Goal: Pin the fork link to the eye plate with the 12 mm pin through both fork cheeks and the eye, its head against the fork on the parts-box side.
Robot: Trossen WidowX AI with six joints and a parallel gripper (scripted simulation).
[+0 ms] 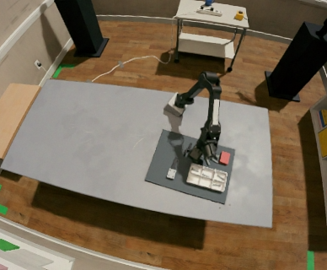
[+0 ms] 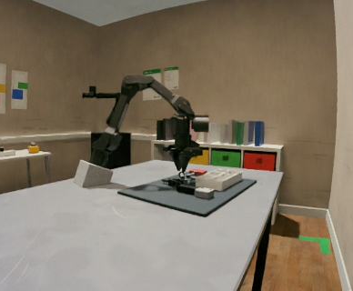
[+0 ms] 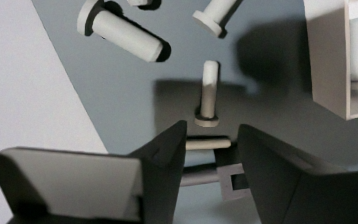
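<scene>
Pin (image 3: 208, 93) lies on the mat (image 3: 130, 95), just ahead of the gripper (image 3: 210, 150) and clear of both fingers. Gripper is partly open and holds nothing; box (image 3: 332, 60) sits beside it.
</scene>
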